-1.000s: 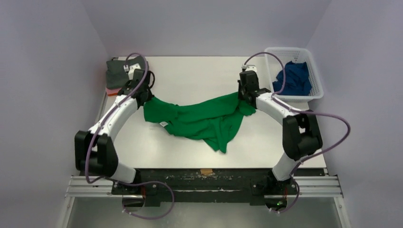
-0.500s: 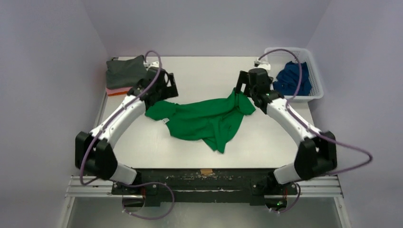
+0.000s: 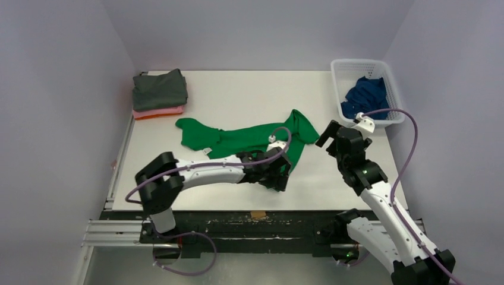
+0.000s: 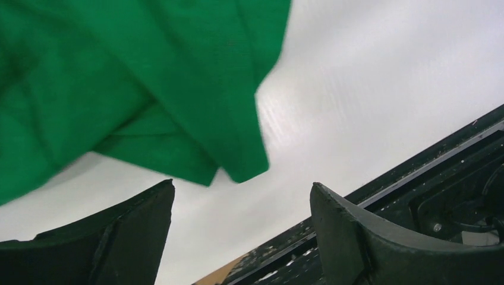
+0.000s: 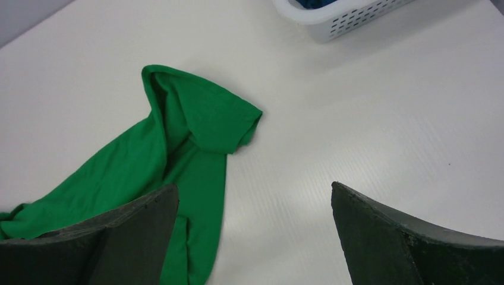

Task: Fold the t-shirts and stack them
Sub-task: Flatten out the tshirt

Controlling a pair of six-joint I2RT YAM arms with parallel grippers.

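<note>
Far right, basket holds blue tee; left hand, right hand spread near green tee.

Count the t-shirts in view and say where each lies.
4: green shirt crumpled mid-table; grey shirt folded at the far left, on a pink shirt; blue shirt in the basket. More may hide in the stack or basket.

Robotics lab test cell: white table boxed in by bare lilac walls at its far, left & right edges, alum. rail w/ two arm bases bolted along the near edge, exposed purple cables, white lattice basket at the far-right corner.
</note>
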